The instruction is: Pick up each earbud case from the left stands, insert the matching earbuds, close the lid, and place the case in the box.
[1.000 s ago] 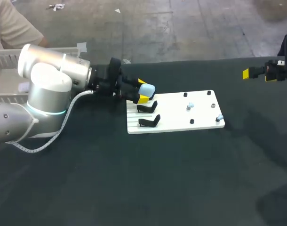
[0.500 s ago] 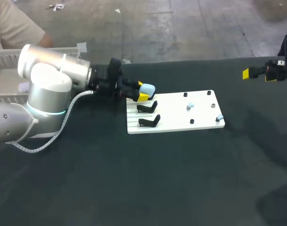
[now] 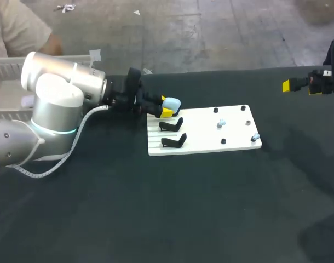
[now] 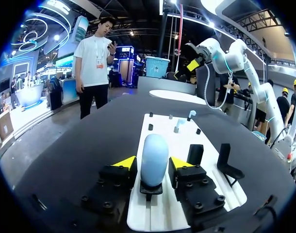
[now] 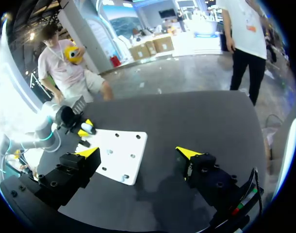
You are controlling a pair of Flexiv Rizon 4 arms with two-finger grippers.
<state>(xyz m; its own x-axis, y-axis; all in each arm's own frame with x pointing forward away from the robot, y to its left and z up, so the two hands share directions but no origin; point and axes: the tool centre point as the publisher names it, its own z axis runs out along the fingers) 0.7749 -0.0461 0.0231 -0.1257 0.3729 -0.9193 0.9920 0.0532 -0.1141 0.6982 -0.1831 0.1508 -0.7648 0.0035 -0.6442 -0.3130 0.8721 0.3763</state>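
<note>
— Surface condition, please.
— Matte black surface [image 3: 156, 219], carrying one flat white rectangular board [image 3: 211, 143].
— State of the left fingers?
— The left fingers [image 4: 153, 162] are closing, both yellow tips not yet pressed against opposite sides of the pale blue rounded earbud case [image 4: 154, 158]. They are closing around the lower half, and the domed top stands clear above the tips.
— Location of the case?
— Between the left fingers, upright, with its base seated on a small black stand [image 4: 151, 188] directly under them, at the near end of the board.
— Other fixtures?
— Two empty black angled stands [image 4: 195, 154] [image 4: 226, 164] just beside the left fingers, on the same end of the board. Ahead of the fingers, further along the board, are two small pale blue earbuds [image 4: 178, 127] [image 4: 190, 114], upright among short black pegs [image 4: 150, 127].
— State of the right fingers?
— The right fingers [image 5: 138, 154] are spread wide, holding nothing, above bare black surface. The board lies ahead of them and well apart. They touch nothing.
— And the box?
— A translucent plastic box [image 3: 5, 68] sits behind the left arm, well back from the left fingers. Its contents cannot be made out.
</note>
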